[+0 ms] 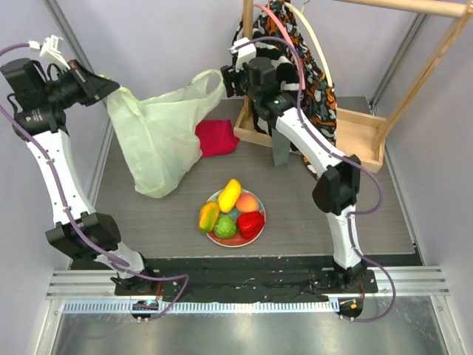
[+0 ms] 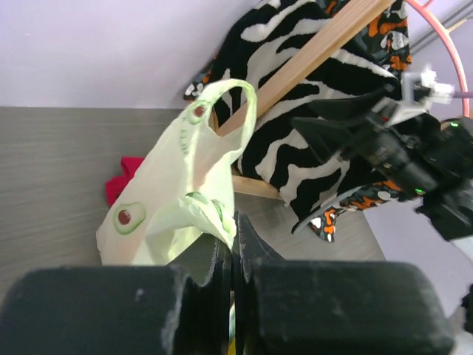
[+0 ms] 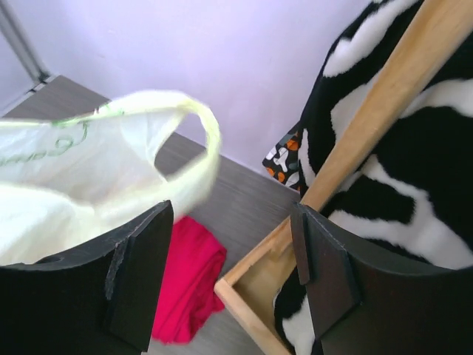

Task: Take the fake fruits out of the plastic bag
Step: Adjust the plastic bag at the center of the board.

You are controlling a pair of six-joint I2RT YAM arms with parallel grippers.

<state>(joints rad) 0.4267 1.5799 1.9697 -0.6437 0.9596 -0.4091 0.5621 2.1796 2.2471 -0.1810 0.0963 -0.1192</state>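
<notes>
As fruits (image 1: 230,213) fill the plate (image 1: 262,209), bag (image 1: 159,140) hangs.

Place: a robot test cell in a lab.
Walls: plain pale panels (image 1: 148,37) close behind the left pincer (image 1: 111,89).
Mounting: aluminium rail (image 1: 414,282) at the near edge, well away from both pincers, with the arms (image 1: 55,170) bolted along it.
Props: wooden garment rack (image 1: 362,126) with patterned cloth (image 1: 319,85) just beside the right pincer (image 1: 225,80), on a grey tabletop (image 1: 369,222).

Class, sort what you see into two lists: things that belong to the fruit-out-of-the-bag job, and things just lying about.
Job in hand: plastic bag; fake fruits, heaped on the plate; left pincer, shut on the bag; right pincer, open by a bag handle.

Lying about: red cloth; wooden rack; patterned garment.
</notes>
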